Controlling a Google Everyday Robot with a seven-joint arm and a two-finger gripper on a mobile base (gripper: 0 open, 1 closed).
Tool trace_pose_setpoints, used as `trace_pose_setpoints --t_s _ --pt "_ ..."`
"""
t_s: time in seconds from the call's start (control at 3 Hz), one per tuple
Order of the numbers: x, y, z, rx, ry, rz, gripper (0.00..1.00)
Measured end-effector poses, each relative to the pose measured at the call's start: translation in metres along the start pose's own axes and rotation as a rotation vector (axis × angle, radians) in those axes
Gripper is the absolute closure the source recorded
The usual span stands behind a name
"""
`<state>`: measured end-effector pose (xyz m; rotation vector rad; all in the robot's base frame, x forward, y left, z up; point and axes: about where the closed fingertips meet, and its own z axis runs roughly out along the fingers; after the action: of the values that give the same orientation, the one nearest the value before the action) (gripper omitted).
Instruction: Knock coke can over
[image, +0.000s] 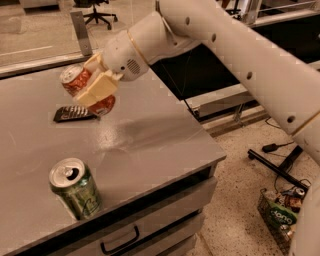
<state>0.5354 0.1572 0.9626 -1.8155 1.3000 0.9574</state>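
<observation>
Gripper (88, 81) upper left, beige fingers (100, 86) clamped on tilted red-orange aluminium coke can (74, 79) — green aluminium can (75, 189) upright lower left, well apart.

We see the red-orange, silver-topped coke can (75, 80) clasped in the cream gripper (92, 80) above the grey table (150, 140); 1 green can (76, 189) has pale script and a silver top.
</observation>
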Motion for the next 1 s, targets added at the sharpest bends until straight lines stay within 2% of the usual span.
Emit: trace_pose_setpoints --t_s 0.33,0.67,1.0 --pt "0.012 0.016 -0.023 -0.039 0.228 0.101 1.00" --pt "0.023 0.029 -0.039 -0.077 0.386 0.184 1.00" --pt "0.032 0.031 -0.038 -0.130 0.497 0.241 1.00"
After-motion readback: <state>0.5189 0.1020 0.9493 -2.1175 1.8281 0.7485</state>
